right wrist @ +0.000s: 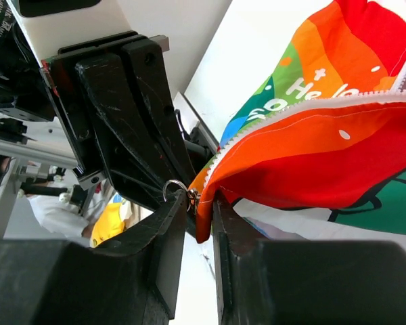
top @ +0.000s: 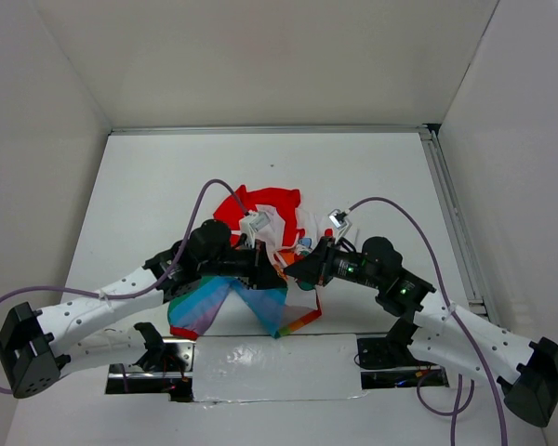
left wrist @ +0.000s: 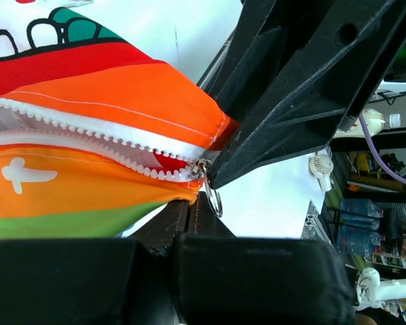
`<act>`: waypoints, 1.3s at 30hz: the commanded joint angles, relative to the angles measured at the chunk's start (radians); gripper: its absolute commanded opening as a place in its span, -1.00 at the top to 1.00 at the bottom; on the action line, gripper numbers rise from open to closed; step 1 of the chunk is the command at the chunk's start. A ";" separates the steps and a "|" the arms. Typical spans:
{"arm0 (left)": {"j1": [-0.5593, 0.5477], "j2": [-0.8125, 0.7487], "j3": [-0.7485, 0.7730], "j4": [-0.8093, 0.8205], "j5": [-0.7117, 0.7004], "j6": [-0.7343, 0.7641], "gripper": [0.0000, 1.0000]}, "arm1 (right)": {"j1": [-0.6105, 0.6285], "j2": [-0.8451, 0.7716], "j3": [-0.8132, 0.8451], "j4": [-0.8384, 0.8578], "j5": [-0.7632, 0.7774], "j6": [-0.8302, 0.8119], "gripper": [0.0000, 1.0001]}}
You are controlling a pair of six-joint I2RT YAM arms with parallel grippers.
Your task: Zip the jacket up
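Rainbow-striped fabric of the jacket [top: 260,206] is seen bunched at the middle of the worktop [top: 149,177]. Left fingers [left wrist: 68,277] appear closed beneath the zip ring [left wrist: 214,198], their hold not discernible. Right fingers [right wrist: 128,271] are slightly open around the jacket's orange hem beside that ring.
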 commanded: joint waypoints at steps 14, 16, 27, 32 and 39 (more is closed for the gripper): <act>-0.013 0.007 0.020 0.078 0.069 0.023 1.00 | 0.001 -0.008 0.043 -0.022 0.047 -0.001 0.93; -0.013 0.007 0.017 0.086 0.070 0.025 1.00 | -0.001 0.001 0.042 -0.019 0.050 0.007 0.94; -0.017 0.005 0.008 0.110 0.089 0.022 1.00 | 0.001 0.035 0.023 -0.008 0.167 0.175 1.00; -0.027 0.019 -0.004 0.133 0.106 0.009 1.00 | 0.001 0.020 -0.015 0.050 0.220 0.247 1.00; -0.105 0.070 0.006 0.130 0.058 -0.015 1.00 | 0.004 -0.026 -0.032 0.046 0.271 0.262 1.00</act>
